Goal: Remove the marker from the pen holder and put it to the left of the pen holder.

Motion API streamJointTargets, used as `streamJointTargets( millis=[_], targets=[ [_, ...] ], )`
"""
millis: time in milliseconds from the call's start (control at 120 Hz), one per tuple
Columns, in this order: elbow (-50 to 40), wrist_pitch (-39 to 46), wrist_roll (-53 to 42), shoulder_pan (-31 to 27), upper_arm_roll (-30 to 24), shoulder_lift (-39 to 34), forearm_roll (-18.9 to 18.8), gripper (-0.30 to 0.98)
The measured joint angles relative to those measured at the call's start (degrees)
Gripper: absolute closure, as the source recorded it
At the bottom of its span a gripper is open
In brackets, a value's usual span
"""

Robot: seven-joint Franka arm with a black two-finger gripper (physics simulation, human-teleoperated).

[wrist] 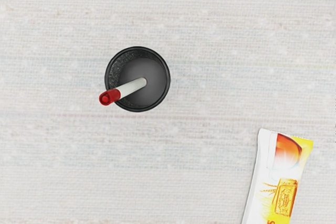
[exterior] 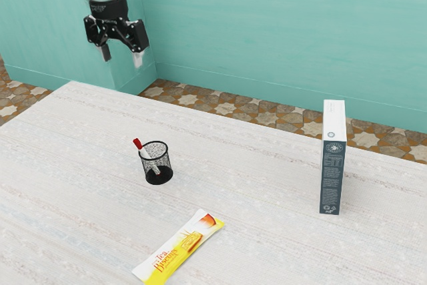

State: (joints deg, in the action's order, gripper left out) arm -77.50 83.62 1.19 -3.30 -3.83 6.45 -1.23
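Nearest, the Tea Biscuits pkt (exterior: 179, 248) lies flat on the table (exterior: 247, 165), white & yellow w/ orange-red art at one end, set on a slant. Next, toward the exterior view's right, a dark blue-grey box (exterior: 331, 178) w/ white top stands upright on the table, well apart from the pkt, its narrow printed side showing. A bit further back, toward the exterior view's left, is the black mesh pen holder (exterior: 166, 165), upright, near the pkt but not touching. The red-capped white marker (exterior: 146, 155) is in it, tilted: lower end down inside at the base, red cap (exterior: 137, 143) up & out past the rim on the exterior view's left. Wrist view agrees: cap sticks out over the rim, other end approx mid-base. Further off & well above the table, in the exterior view's upper left, hangs the black two-finger gripper (exterior: 122, 57), pointing down, fingers spread apart w/ a clear gap btwn them, nothing gripped, touching neither marker nor holder. Past the table's far edge: patterned stone-look floor (exterior: 253, 115) in tan, brown & grey, star shapes in it, then a teal wall (exterior: 280, 31) w/ a matching baseboard along the bottom
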Motion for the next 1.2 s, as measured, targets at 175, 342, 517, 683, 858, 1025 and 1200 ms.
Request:
streamJointTargets(
  millis=[175,342,517,683,858,1025,1200],
  targets=[
    [1.48,-0.45,0.12,0.65,-0.71,0.62,-2.17,0.0],
    [1.53,1.52,0.19,0.4,0.07,7.38,-2.51,0.0],
    [0.29,4.97,0.25,0.41,3.22,8.53,0.58,0.0],
    [-4.37,8.2,0.28,-3.09,7.55,10.65,4.73,0.0],
    [-12.58,12.7,0.18,-4.6,7.73,9.68,8.29,0.0],
    [-28.77,25.45,-1.55,-4.7,8.33,1.57,10.39,0.0],
    [-29.8,35.06,-4.55,-4.67,7.73,5.74,17.14,0.0]
  ],
)
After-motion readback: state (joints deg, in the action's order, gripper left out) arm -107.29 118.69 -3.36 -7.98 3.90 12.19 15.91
